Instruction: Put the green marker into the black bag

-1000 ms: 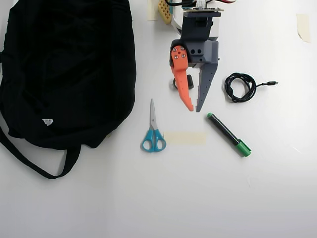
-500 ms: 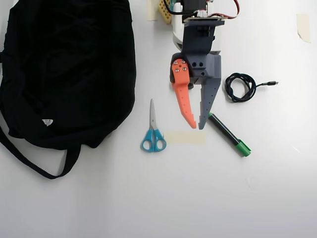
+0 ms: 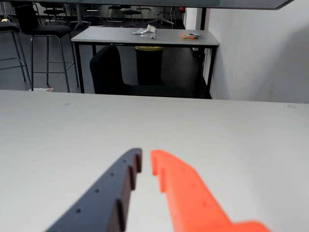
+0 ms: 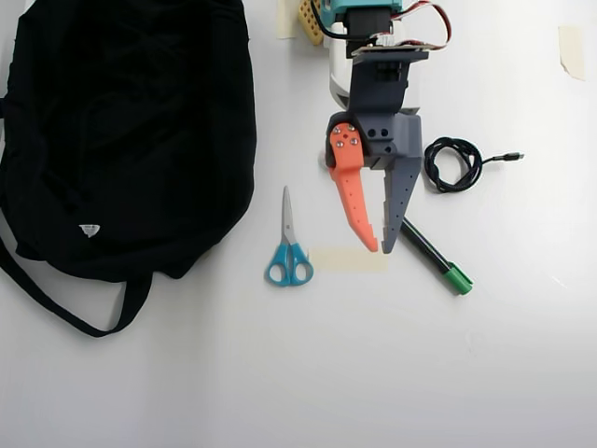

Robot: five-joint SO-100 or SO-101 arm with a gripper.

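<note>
fingers [image 4: 381, 250] barely parted, beside green marker [image 4: 432, 254]

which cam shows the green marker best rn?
Overhead view. The green marker lies on the white table, its green cap and most of the black barrel visible; the gripper covers its upper end. The wrist view shows only the fingers and bare tabletop, no marker.

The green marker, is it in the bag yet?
Not yet. The green marker lies on the table, right of the scissors in the overhead view. The hand is nearly closed and empty, its grey finger over the marker's end. Grabbing it and carrying it to the black bag are both left.
</note>
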